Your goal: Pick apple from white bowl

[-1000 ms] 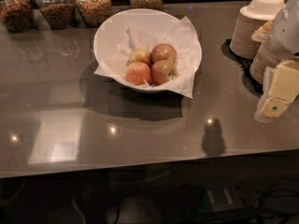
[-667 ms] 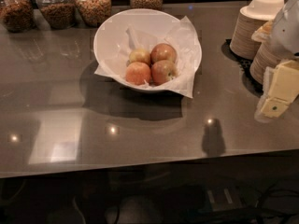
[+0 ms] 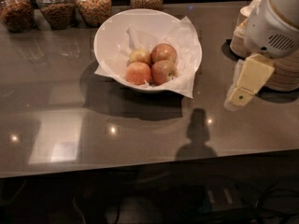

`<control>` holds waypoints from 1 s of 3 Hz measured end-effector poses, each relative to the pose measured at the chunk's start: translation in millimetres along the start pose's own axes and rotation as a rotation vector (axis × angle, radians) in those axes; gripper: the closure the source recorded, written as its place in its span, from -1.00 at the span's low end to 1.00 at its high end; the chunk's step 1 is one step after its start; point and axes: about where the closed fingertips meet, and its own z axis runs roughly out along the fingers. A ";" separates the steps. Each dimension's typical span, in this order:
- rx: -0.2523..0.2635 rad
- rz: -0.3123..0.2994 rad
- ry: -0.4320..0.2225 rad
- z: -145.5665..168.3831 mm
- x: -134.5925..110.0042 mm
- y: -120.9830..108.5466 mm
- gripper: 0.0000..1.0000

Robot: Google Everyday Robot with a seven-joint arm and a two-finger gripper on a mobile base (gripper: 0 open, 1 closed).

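White bowl (image 3: 108, 41) toward 12 o'clock on the desk (image 3: 84, 125), lined with crumpled paper (image 3: 185, 35). Apple (image 3: 163, 72) inside, at 5 o'clock in a cluster of four, touching a paler apple (image 3: 138, 73) at its 9 o'clock. Hand (image 3: 237, 98) at 3 o'clock of the desk, well apart from the bowl, beside stacked paper bowls (image 3: 282, 73); spread or pressed together, cannot tell.

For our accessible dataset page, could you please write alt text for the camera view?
A wide white bowl lined with crumpled paper holds four apples on a dark glossy counter. The robot's gripper hangs at the frame's right, apart from the bowl, in front of stacked tan paper bowls. Four jars of dry food stand along the back edge.
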 end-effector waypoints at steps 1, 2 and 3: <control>0.006 0.033 -0.063 18.0 -28.9 -14.6 -1.00; 0.031 0.078 -0.134 29.8 -58.2 -34.1 -1.00; 0.045 0.103 -0.186 40.8 -80.7 -49.9 -0.62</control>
